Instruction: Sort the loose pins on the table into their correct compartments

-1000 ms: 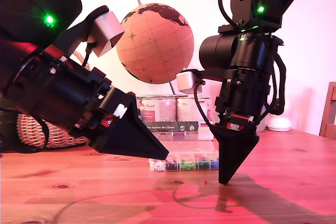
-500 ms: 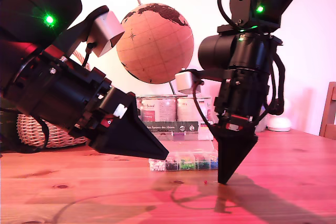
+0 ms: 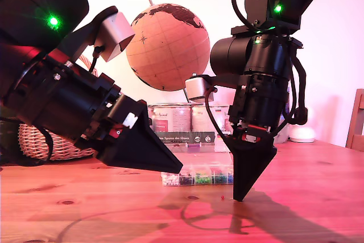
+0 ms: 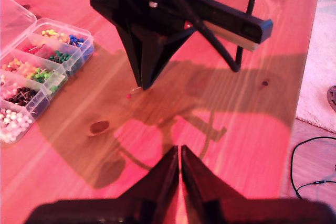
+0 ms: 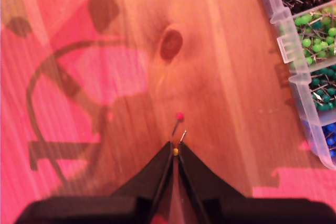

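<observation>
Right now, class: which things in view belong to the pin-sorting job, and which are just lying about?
Job:
- red-headed pin on the table
- yellow-headed pin between my second gripper's fingers
- clear compartment box

Lying about:
- globe
- wicker basket
- tins

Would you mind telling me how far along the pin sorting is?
Most pins already sit sorted in the clear box. My second gripper pinches a yellow-headed pin just above the table. A red-headed pin lies loose there. My first gripper hangs shut, empty.
</observation>
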Action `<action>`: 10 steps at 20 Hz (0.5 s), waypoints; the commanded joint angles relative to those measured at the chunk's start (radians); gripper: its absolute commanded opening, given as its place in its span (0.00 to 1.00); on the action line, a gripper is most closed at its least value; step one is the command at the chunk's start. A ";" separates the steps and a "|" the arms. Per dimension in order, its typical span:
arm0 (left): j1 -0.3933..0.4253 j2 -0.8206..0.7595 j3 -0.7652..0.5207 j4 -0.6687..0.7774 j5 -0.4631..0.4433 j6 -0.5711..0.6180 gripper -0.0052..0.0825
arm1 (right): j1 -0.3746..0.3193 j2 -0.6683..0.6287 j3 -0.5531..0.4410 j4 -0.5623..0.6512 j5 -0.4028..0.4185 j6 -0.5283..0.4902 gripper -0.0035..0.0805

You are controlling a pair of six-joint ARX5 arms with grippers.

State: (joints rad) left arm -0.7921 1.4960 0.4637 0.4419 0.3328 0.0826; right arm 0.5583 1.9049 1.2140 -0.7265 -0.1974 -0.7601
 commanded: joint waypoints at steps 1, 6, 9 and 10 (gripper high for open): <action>-0.005 0.016 -0.002 0.008 0.002 0.004 0.03 | 0.006 0.032 0.001 -0.005 0.007 0.001 0.03; -0.005 0.016 -0.002 0.008 0.002 0.004 0.03 | 0.005 0.032 0.033 -0.034 0.009 0.005 0.03; -0.005 0.016 -0.002 0.008 0.003 0.004 0.03 | 0.004 0.032 0.065 -0.068 0.005 0.005 0.03; -0.005 0.016 -0.002 0.008 0.002 0.004 0.03 | 0.004 0.032 0.074 -0.076 0.005 0.006 0.03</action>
State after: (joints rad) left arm -0.7921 1.4960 0.4637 0.4419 0.3328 0.0826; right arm 0.5579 1.9114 1.2747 -0.7994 -0.1917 -0.7589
